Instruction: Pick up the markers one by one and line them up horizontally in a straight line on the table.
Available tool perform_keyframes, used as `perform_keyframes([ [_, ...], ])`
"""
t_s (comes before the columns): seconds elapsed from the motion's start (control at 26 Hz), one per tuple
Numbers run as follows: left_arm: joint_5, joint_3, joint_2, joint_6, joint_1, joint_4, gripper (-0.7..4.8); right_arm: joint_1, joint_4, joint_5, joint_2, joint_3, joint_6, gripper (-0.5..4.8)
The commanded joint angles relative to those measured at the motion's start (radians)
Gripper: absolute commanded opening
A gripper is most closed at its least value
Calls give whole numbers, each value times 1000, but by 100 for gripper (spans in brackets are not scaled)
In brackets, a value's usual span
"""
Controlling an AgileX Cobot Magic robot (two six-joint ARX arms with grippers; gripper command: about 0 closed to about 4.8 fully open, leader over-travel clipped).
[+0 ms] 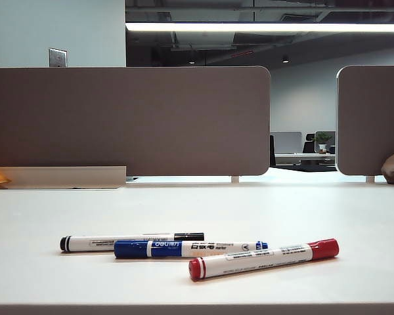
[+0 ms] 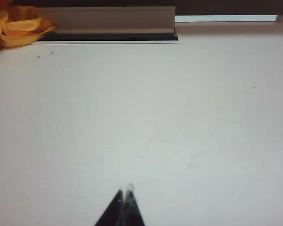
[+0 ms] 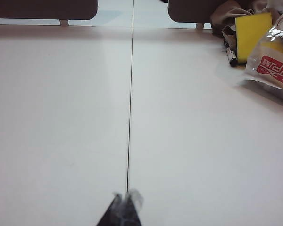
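Three markers [image 1: 197, 251] lie on the white table [image 1: 315, 210]; left gripper [image 2: 124, 192] and right gripper [image 3: 126, 197] closed, empty.

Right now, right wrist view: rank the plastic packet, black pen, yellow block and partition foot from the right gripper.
From the shut right gripper:
1. plastic packet, front of the clutter.
2. black pen, beside it.
3. yellow block, behind the pen.
4. partition foot, farthest back.

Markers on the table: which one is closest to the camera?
The red-capped whiteboard marker, lying lowest and rightmost in the exterior view, slightly tilted. The blue one and black-capped one lie behind it.
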Motion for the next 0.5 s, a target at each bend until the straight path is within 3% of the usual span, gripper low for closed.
perform_keyframes([
  [0.04,1,2,1,-6,1,9,-5,-2,8,-1,0,-7,4,-1],
  [0.5,1,2,1,-1,1,10,-5,-1,8,-2,0,-7,4,-1],
])
